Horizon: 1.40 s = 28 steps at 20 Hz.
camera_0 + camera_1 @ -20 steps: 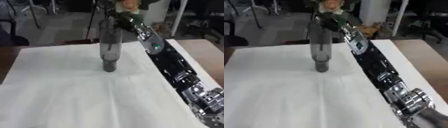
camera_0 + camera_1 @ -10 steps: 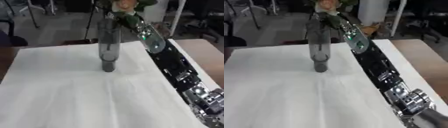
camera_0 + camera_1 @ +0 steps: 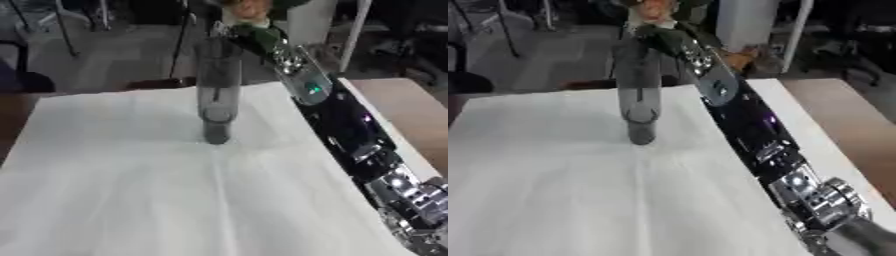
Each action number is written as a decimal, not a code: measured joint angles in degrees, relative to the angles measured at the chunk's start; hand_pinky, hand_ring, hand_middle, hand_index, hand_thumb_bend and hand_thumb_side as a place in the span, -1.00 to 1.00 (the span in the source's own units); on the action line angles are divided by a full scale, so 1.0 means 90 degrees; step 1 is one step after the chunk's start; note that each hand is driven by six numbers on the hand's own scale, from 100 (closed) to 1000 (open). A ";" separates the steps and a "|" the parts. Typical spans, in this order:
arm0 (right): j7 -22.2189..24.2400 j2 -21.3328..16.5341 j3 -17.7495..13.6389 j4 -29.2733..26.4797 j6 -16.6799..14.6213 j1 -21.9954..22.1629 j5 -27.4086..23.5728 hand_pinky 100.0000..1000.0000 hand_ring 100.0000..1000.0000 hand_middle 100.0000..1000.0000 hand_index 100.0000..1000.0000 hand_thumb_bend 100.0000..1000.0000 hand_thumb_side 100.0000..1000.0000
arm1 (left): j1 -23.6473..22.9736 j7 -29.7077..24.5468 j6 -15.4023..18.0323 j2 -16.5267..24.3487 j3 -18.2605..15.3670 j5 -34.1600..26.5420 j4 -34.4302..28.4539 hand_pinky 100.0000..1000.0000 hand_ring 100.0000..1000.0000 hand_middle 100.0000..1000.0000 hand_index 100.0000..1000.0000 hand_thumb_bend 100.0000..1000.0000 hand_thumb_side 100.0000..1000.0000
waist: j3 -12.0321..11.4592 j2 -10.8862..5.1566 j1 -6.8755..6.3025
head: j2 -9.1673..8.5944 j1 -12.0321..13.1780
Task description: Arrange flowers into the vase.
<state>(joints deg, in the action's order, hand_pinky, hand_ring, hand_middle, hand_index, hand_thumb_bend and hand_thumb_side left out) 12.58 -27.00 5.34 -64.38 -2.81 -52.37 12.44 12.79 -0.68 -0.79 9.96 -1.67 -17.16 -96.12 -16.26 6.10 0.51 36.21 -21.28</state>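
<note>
Vase [image 3: 216, 97] stands upright on the white cloth [image 3: 131, 190], tall and smoky grey. Right hand [image 3: 249, 34] reaches in just above its rim, holding a peach flower [image 3: 248, 7] right over the mouth, fingers wrapped around the stem as best I can see.

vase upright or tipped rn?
Upright. The glass vase stands on its base on the white tablecloth, walls vertical. The right hand is at its rim with a flower above the mouth.
</note>
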 measured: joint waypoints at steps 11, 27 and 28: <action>0.0378 -0.0102 0.0160 -0.0683 -0.0809 0.0339 0.0267 1.00 1.00 0.96 1.00 0.34 0.46 | -0.0018 0.0042 0.0018 0.0000 -0.0040 0.0001 0.0002 0.04 0.17 -0.03 0.20 0.18 0.61 | 0.0245 0.0000 0.0000 | -0.0040 0.0043; 0.0330 -0.0112 0.0156 -0.0573 -0.0919 0.0335 0.0430 1.00 1.00 0.94 1.00 0.32 0.49 | -0.0020 0.0047 0.0018 0.0000 -0.0044 0.0001 0.0002 0.04 0.17 -0.03 0.21 0.18 0.61 | 0.0221 0.0000 0.0000 | -0.0062 0.0055; 0.0330 -0.0112 0.0155 -0.0525 -0.0918 0.0312 0.0454 1.00 1.00 0.94 1.00 0.32 0.49 | -0.0020 0.0047 0.0018 0.0000 -0.0044 0.0001 0.0002 0.04 0.17 -0.03 0.21 0.18 0.61 | 0.0202 0.0000 0.0000 | -0.0065 0.0053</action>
<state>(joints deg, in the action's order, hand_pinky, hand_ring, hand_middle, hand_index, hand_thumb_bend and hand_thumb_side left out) 15.55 -28.00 6.74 -69.10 -11.07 -49.56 16.52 12.61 -0.25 -0.63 9.96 -2.07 -17.16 -96.10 -14.44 6.10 0.52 35.62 -20.80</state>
